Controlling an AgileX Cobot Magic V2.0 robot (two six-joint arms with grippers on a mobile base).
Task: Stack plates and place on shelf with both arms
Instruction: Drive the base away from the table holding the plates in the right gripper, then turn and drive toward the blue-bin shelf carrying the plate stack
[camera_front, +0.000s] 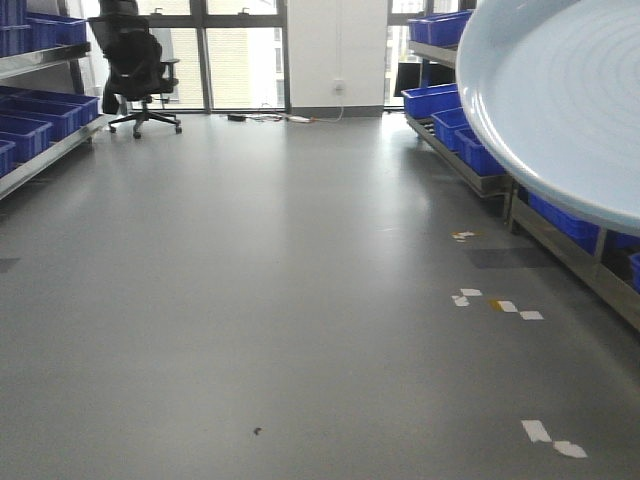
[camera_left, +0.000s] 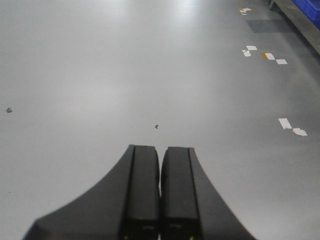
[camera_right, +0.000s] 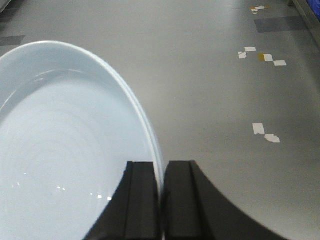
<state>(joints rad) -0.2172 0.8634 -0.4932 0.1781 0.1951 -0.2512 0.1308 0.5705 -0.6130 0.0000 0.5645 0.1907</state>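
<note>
A glossy pale white-blue plate (camera_right: 65, 150) is being held aloft and tilted, its low upturned rim sitting pinched between the black jaws of the right gripper (camera_right: 161, 169). The left gripper (camera_left: 160, 154) is hovering with jaws pressed together, empty.

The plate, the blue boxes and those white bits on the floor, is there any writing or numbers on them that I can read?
No words or numbers can be read in any view.
The plate: plain, no mark or brand showing.
The blue boxes: no labels seen; any small print is too far away to tell.
The white bits on the floor: blank scraps, no writing.
</note>
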